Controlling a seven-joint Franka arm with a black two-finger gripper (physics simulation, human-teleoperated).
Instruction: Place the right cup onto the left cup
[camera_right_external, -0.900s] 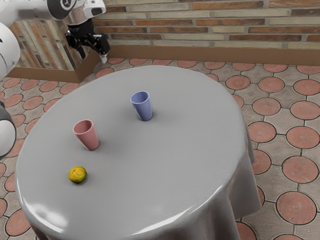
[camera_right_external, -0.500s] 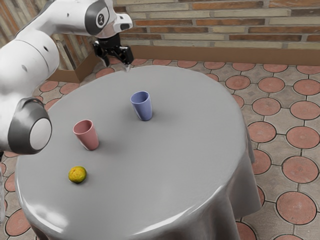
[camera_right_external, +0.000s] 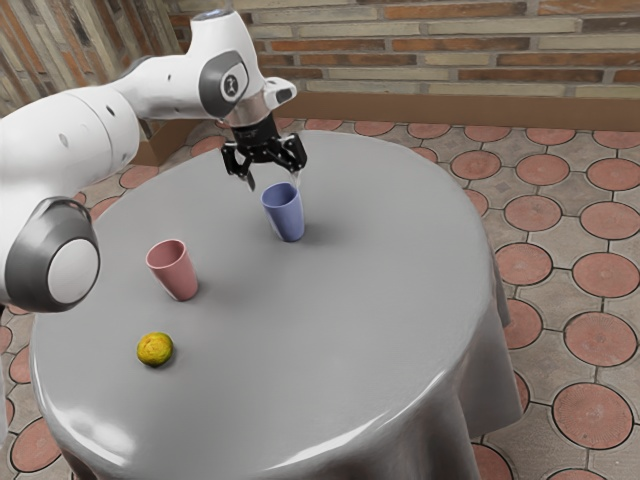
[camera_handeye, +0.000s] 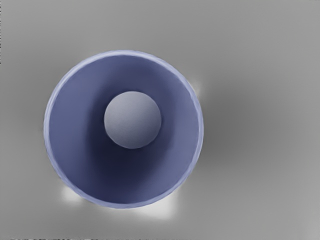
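1. Blue cup (camera_right_external: 285, 218): upright, mouth up, on the table (camera_right_external: 350, 320), toward the far edge. I take it to be the right cup, the one to be moved.
2. Gripper (camera_right_external: 274, 182): released, fingers spread, holding nothing, at the blue cup's mouth. I judge this the approach to the grasp. Whether a fingertip touches the rim, I cannot tell.
3. Hazard: in the wrist view the mouth lies off centre. Should I descend unaligned, a finger could land on the rim and topple the cup.
4. Hazard: the walls taper toward the base; too shallow a grip could slip or let the cup tilt.
5. Pink cup (camera_right_external: 175, 272): upright, empty-handed side of the job, nearer the exterior view's left edge of the table. Carrying too low would knock it; releasing off centre would leave the stack leaning.
6. Yellow fruit (camera_right_external: 155, 349): near the pink cup, toward the table's near edge; a wide swing could roll it.
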